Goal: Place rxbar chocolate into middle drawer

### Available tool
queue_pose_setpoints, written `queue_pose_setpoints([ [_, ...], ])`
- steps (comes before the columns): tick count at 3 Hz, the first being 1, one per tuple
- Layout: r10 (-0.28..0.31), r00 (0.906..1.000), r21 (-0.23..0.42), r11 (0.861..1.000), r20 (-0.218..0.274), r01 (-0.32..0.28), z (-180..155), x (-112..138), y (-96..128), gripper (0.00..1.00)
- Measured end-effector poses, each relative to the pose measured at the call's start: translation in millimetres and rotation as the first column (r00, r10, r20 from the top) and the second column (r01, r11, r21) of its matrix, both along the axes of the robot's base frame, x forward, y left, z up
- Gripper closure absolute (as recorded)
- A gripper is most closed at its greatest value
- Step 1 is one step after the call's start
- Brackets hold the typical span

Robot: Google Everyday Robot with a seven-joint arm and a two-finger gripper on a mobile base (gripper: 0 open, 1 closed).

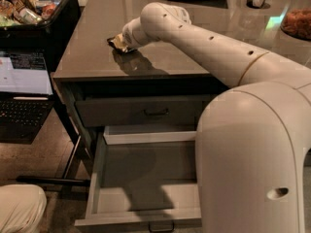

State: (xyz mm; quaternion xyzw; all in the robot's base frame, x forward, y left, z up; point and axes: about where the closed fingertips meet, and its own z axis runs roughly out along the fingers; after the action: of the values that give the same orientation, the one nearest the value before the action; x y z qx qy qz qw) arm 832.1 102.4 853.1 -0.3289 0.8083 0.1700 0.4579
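My gripper (119,42) is at the end of the white arm, low over the brown countertop (97,57) near its left side. Under it lies a small flat thing with a dark edge, which looks like the rxbar chocolate (112,41); most of it is hidden by the gripper. The middle drawer (146,171) stands pulled out below the counter, a deep grey box with pale inner walls and a small dark front handle (161,225). I see nothing inside it. The gripper is well above and behind the drawer.
A shut drawer front (146,111) with a dark handle sits above the open drawer. A black bin of snacks (34,11) and an open laptop (24,76) stand at the left. My white body (257,154) covers the drawer's right side. A jar (297,23) sits far right.
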Motion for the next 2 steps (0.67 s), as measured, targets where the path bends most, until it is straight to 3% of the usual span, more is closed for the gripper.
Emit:
queue_pose_setpoints([
  [1, 0.013, 0.9999, -0.01, 1.0, -0.008, -0.013, -3.5, -4.6, -0.3, 0.92],
  [2, 0.027, 0.9995, -0.018, 0.999, -0.019, -0.027, -5.7, -6.7, 1.7, 0.89],
])
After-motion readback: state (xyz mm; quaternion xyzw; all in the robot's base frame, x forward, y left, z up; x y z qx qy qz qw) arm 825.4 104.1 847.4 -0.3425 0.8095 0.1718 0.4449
